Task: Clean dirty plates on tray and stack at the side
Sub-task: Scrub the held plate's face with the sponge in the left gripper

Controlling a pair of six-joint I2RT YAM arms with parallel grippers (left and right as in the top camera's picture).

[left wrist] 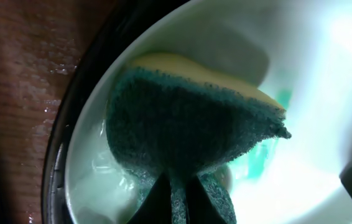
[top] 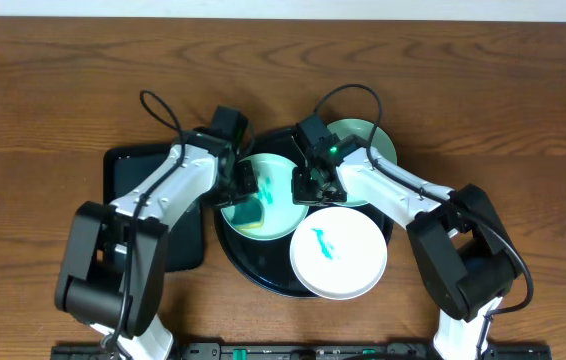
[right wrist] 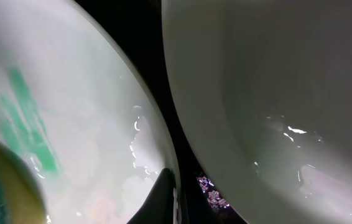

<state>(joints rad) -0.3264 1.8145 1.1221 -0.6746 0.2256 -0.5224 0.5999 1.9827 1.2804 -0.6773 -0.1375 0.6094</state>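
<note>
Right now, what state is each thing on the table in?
left gripper, shut on sponge.
right gripper, shut, at rim of near mint plate.
sponge, pressed on near mint plate.
near mint plate, teal smear, wet.
far mint plate, wet, no smear visible.
white plate, teal smear, dirty.
tray, holding all three plates.

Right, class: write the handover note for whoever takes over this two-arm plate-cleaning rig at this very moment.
Left gripper: shut on a green-and-yellow scrubbing sponge, which rests on the left pale mint-green round plate.
Right gripper: shut at that plate's rim; a true pinch cannot be confirmed.
Things: all three plates lie on the large round black tray; the white round plate is in front, the second mint-green plate at the rear right.
Done: nothing stacked. The rear plate shows no smear where visible.
Left: teal smears on the sponged plate and the white one; clean them, then stack all three beside the tray.
</note>
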